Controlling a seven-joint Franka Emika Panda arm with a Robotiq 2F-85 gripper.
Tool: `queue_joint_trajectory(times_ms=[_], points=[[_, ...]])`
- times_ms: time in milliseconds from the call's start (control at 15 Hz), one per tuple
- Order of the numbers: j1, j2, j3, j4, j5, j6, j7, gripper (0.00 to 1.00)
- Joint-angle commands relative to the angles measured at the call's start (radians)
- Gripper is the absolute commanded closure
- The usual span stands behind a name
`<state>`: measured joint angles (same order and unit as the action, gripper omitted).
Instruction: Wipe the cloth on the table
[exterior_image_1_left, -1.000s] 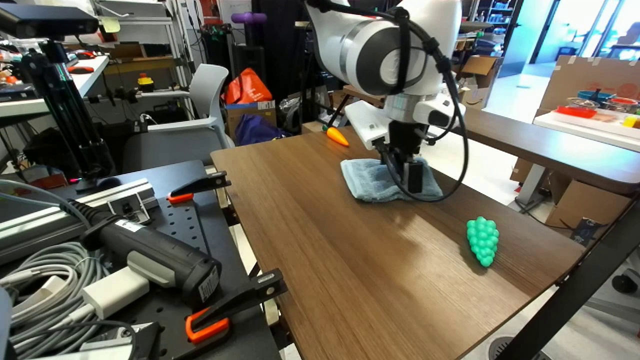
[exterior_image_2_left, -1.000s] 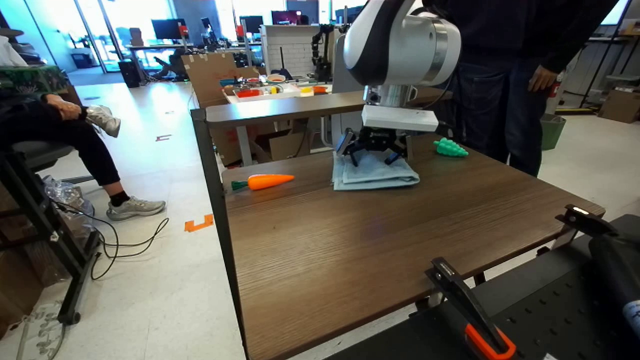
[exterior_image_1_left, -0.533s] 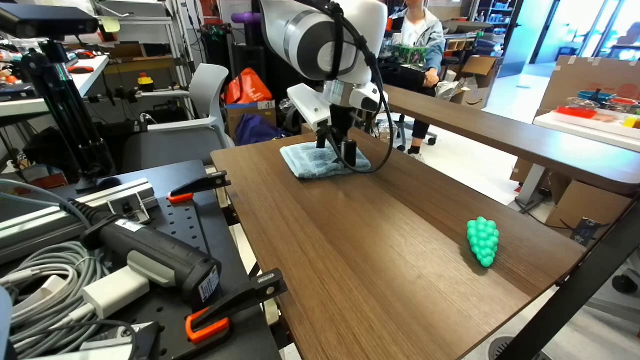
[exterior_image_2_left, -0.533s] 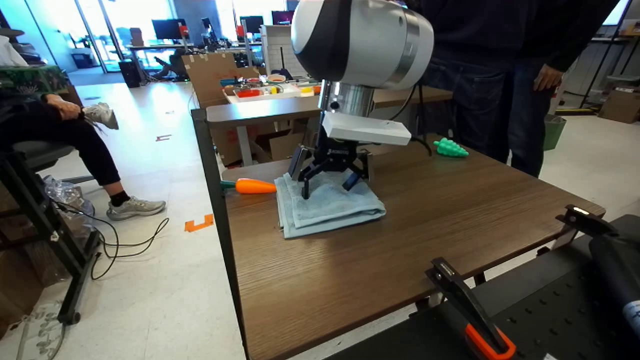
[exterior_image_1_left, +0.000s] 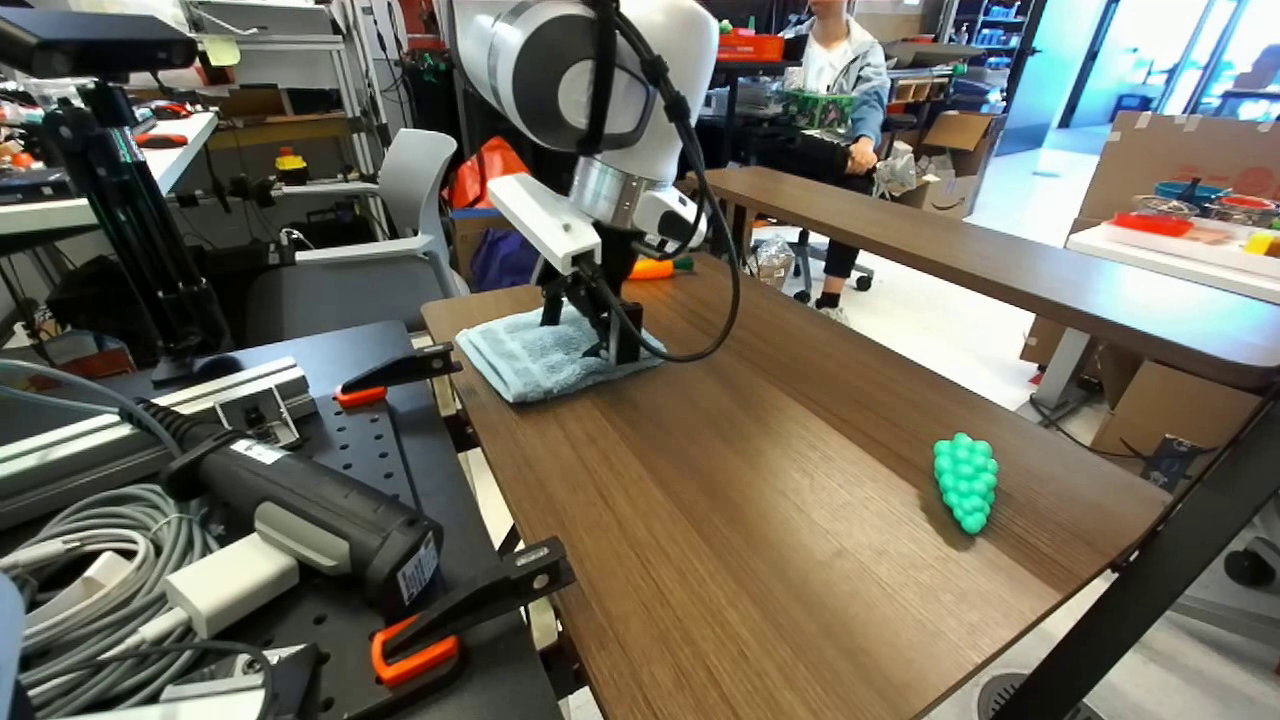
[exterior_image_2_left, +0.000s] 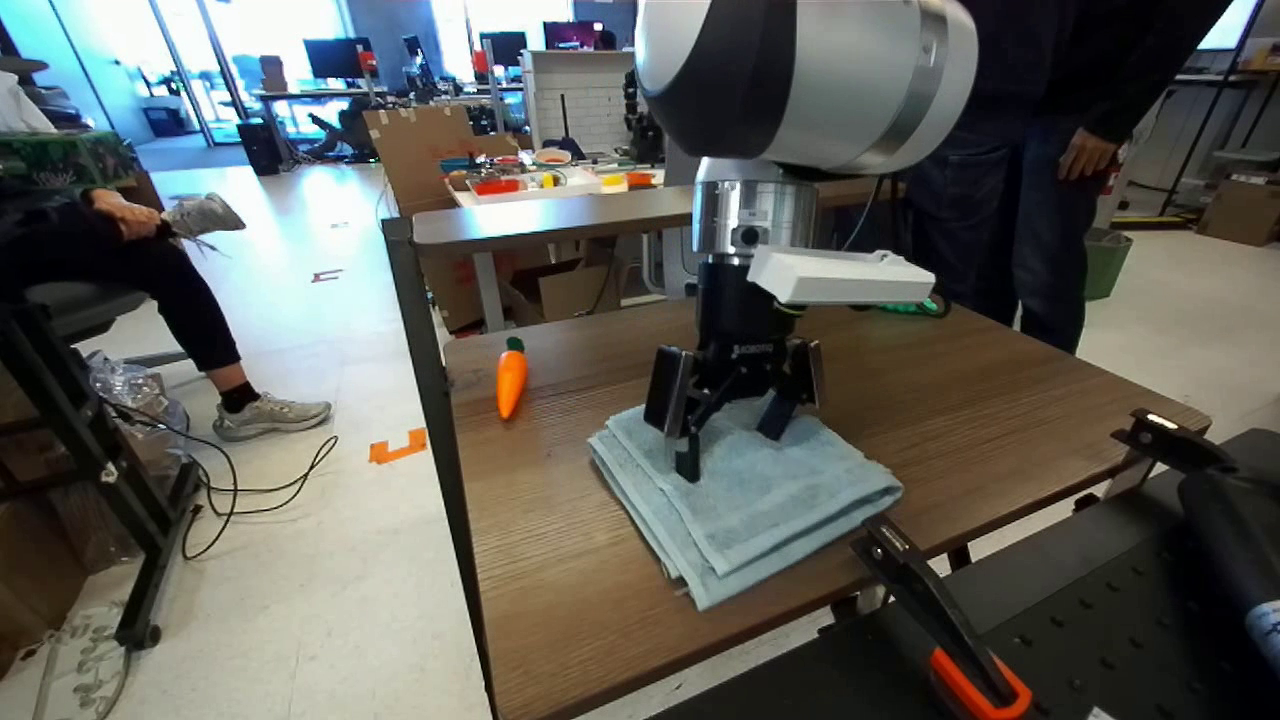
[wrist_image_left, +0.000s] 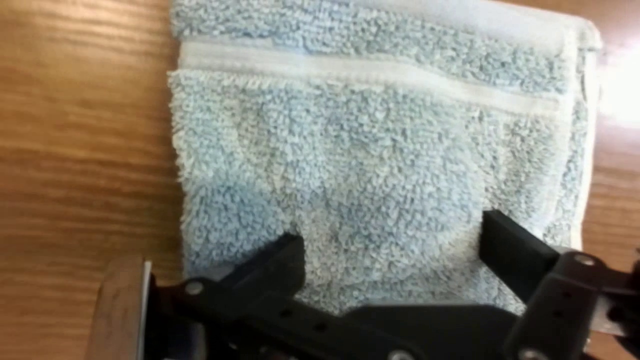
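The light blue-teal folded cloth lies flat on the dark brown table (exterior_image_1_left: 750, 480) in both exterior views (exterior_image_1_left: 510, 365) (exterior_image_2_left: 790, 500), near the table edge beside the black bench. It fills most of the wrist view (wrist_image_left: 380, 140), with bare table (wrist_image_left: 85, 125) on either side. My gripper (exterior_image_2_left: 730, 445) points down onto the cloth with its two fingers spread apart. In the wrist view, the fingertips (wrist_image_left: 392, 232) rest on or press into the cloth, and cloth shows between them. No fold is visibly pinched. The gripper body hides part of the cloth.
An orange toy carrot (exterior_image_2_left: 511, 380) lies on the table, partly hidden by the arm in an exterior view (exterior_image_1_left: 655, 269). A green bumpy object (exterior_image_1_left: 965, 482) lies toward the opposite end. Black clamps (exterior_image_1_left: 480, 600) (exterior_image_2_left: 930, 600) stand on the black bench at the table's edge. A person (exterior_image_2_left: 1000, 180) stands behind.
My gripper and the cloth have slid together across the table, finally toward the edge by the black bench. The cloth has turned somewhat. The carrot has swung round and shifted. The fingers stay spread.
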<state>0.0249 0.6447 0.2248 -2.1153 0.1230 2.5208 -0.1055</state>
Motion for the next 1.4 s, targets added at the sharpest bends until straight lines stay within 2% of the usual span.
queue_joint_trajectory(times_ms=[0, 133, 333, 933, 1133, 1333], points=[[0.018, -0.108, 0.029, -0.165, -0.007, 0.007, -0.075, 0.00], [0.026, -0.134, 0.033, -0.204, -0.009, 0.005, -0.095, 0.00], [0.021, -0.168, -0.006, -0.218, -0.016, 0.034, -0.083, 0.00], [-0.091, -0.167, -0.155, -0.152, 0.001, 0.098, -0.057, 0.00], [-0.099, -0.193, -0.154, -0.171, 0.002, 0.114, -0.058, 0.00], [-0.108, -0.252, -0.107, -0.207, 0.032, 0.106, -0.093, 0.00]])
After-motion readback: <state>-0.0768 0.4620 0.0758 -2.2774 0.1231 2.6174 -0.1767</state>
